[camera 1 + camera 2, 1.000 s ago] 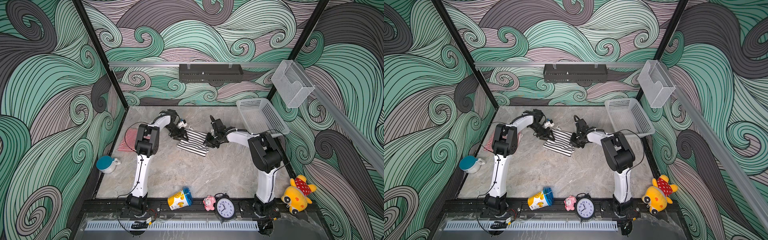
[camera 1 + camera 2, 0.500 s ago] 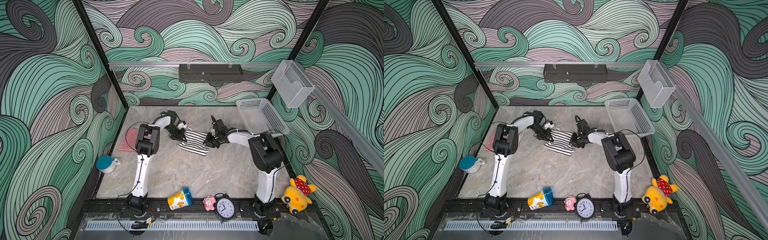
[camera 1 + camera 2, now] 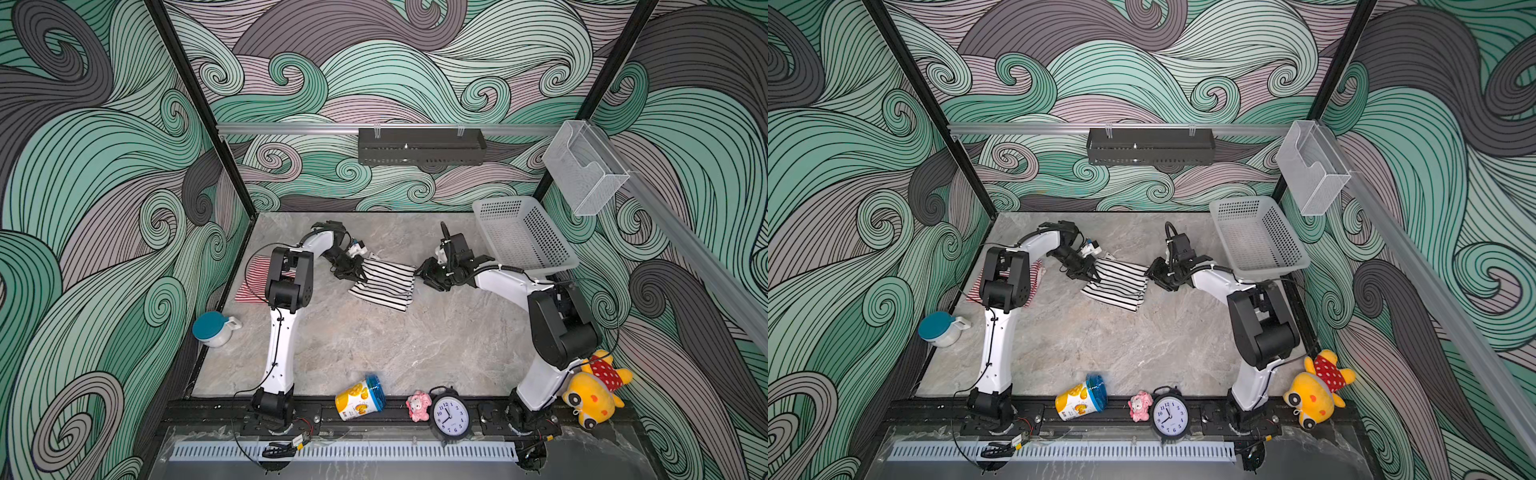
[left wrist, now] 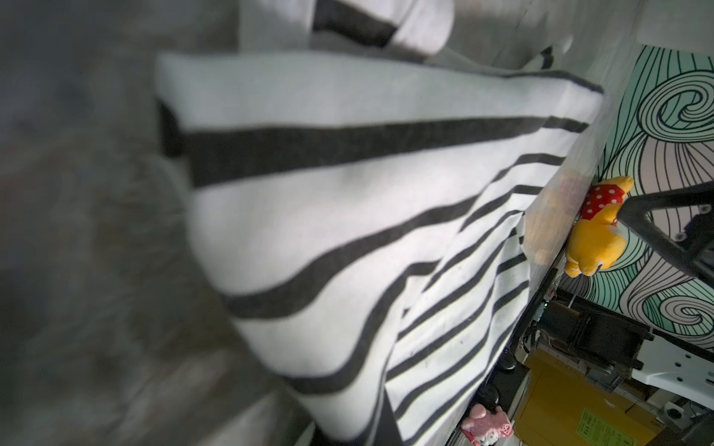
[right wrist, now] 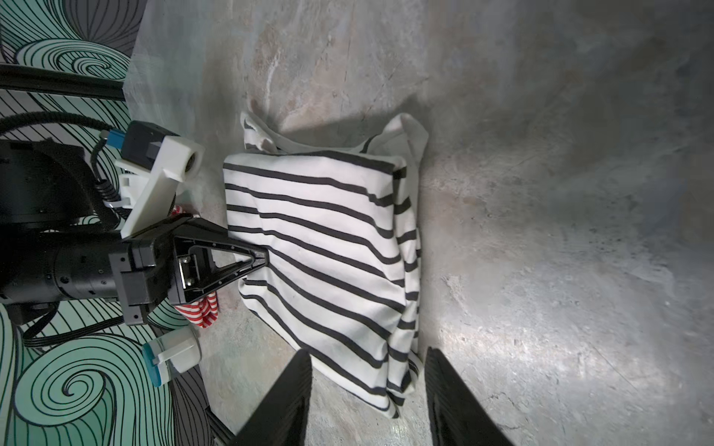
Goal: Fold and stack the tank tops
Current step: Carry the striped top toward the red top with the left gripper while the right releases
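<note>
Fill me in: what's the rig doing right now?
Only the left arm is on the black-and-white tank top, which lies folded on the table. The left gripper is shut on its edge. The right gripper is open, raised just beyond the opposite edge. The red-and-white tank top lies apart by the left wall, partly hidden behind the left arm, so nothing is stacked yet.
</note>
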